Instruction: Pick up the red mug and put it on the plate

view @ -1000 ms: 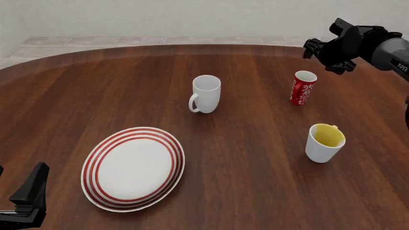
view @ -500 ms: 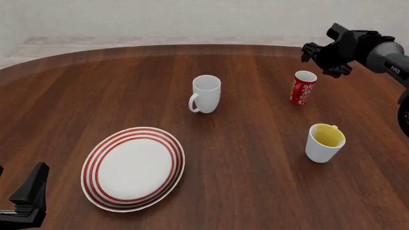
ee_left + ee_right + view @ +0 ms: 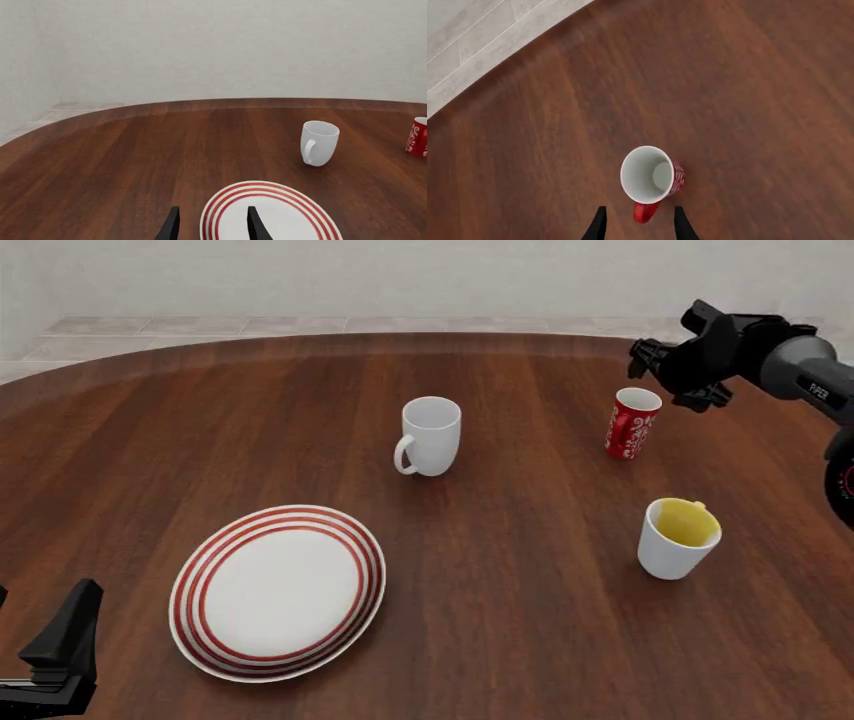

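A: Where is your right gripper [image 3: 674, 368]?

B: It has shifted left, now above the red mug [image 3: 631, 423] at upper right, fingers apart, empty.

A: And the left gripper [image 3: 210, 227]?

B: Open, idle near the plate [image 3: 214, 640]. Descend next.

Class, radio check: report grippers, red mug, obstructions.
Right gripper open above red mug, holding nothing. Left gripper open, idle by plate. Red mug upright on table, untouched. White mug stands between mug and plate.

Simulated dining setting, dark wooden table [image 3: 267, 420], tiled floor [image 3: 200, 326], plain white wall [image 3: 334, 275]
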`<state>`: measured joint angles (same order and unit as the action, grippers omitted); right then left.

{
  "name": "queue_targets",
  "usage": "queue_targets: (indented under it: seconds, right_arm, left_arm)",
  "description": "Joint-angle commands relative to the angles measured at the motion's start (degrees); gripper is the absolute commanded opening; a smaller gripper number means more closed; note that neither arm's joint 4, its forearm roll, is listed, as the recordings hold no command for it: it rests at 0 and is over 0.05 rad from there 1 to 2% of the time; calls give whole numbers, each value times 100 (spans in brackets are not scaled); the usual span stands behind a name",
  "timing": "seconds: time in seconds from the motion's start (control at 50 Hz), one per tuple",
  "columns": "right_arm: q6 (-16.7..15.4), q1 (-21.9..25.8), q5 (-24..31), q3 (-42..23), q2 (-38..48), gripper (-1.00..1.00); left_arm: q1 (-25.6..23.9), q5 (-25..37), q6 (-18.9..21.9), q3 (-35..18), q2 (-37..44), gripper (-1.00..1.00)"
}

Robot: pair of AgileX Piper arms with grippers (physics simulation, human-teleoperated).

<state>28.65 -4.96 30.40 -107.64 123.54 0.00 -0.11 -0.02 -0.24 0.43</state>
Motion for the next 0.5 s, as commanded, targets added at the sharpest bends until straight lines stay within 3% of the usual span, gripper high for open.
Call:
queue_targets:
  seconds: [0.02, 0.5]
  right_arm:
    - [13, -1, 27, -128, 119, 100]
    - [255, 8, -143, 190, 222, 100]
  left_arm:
    - [0, 0, 0, 0, -1, 100]
    - [1, 0, 1, 0, -1, 100]
